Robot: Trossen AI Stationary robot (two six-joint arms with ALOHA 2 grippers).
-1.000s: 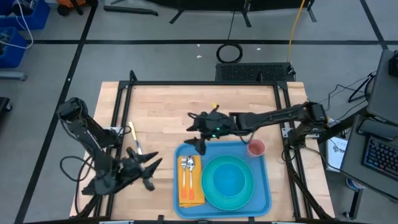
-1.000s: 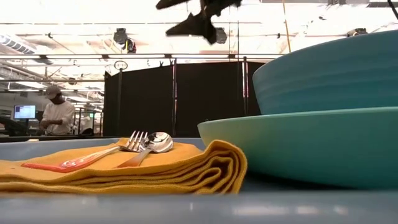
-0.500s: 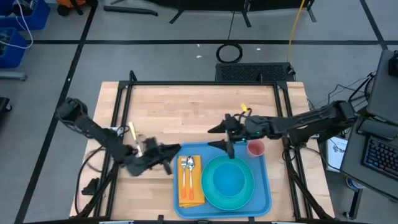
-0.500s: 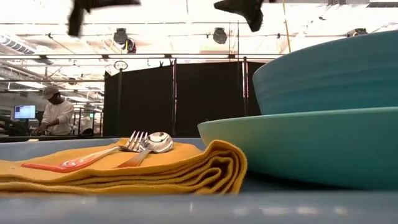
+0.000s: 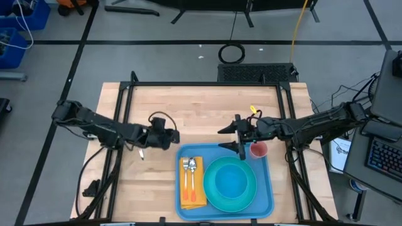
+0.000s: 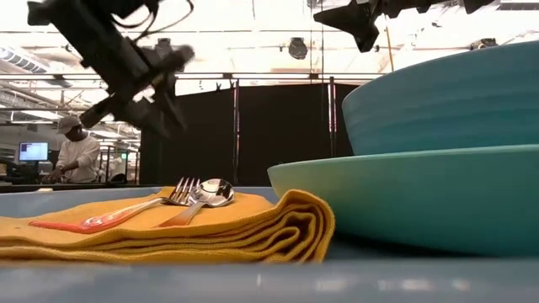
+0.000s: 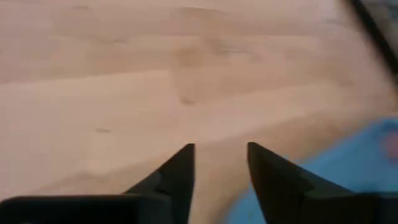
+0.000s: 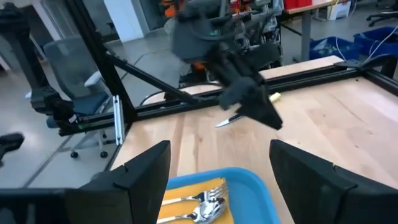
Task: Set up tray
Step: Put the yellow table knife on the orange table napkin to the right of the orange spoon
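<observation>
Left claw (image 5: 171, 136): lowered from high over the worktop's (image 5: 188, 107) near-left part and carried toward the tray's (image 5: 271, 188) far-left corner, arm stretched out.
Right claw (image 5: 230, 138): shifted from the tray's far-left corner rightward, beside the pink cup (image 5: 258, 150).

A light wooden table (image 5: 188, 110) carries a blue tray (image 5: 267, 185), resting flat on its near half. A knife (image 5: 139, 149) lies on the bare wood a good hand's width behind the left gripper's (image 5: 173, 135) fingers, on the side away from the tray.
</observation>
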